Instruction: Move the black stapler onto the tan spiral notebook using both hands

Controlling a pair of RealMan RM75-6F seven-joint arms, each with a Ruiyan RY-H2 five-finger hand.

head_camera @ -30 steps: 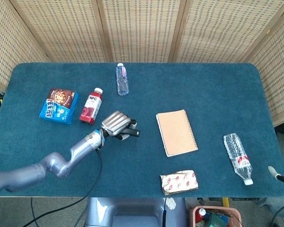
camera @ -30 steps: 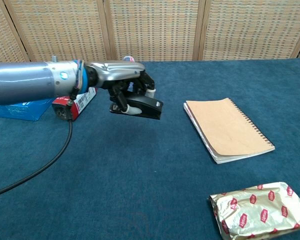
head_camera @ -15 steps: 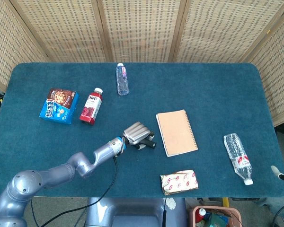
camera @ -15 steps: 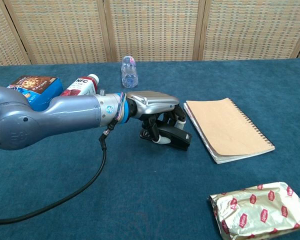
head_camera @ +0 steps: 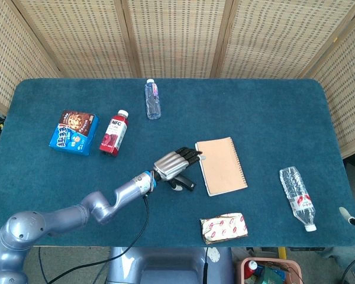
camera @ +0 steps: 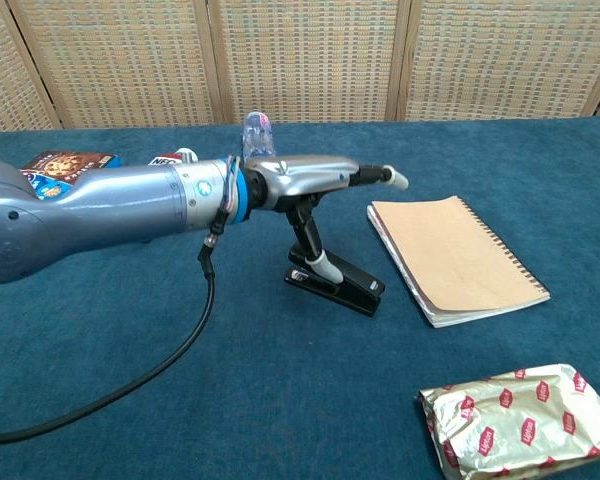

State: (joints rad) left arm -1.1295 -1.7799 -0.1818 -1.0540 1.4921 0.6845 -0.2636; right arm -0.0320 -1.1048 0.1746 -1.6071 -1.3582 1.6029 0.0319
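While the left hand [camera: 315, 185] hovered with fingers spread and holding nothing, the black stapler [camera: 337, 285] lay on the table [head_camera: 266, 106] just left of the tan spiral notebook [head_camera: 220, 165], not on it. One digit reached down toward the stapler. A red juice bottle [head_camera: 113, 133] and two clear bottles [head_camera: 153, 99] [head_camera: 297, 197] lay capped. A blue snack box [head_camera: 74, 131] and a foil packet [head_camera: 223, 228] lay apart. The right hand was barely in sight.

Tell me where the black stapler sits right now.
The black stapler lies on the blue table near the middle, just left of the tan spiral notebook, under the left hand.
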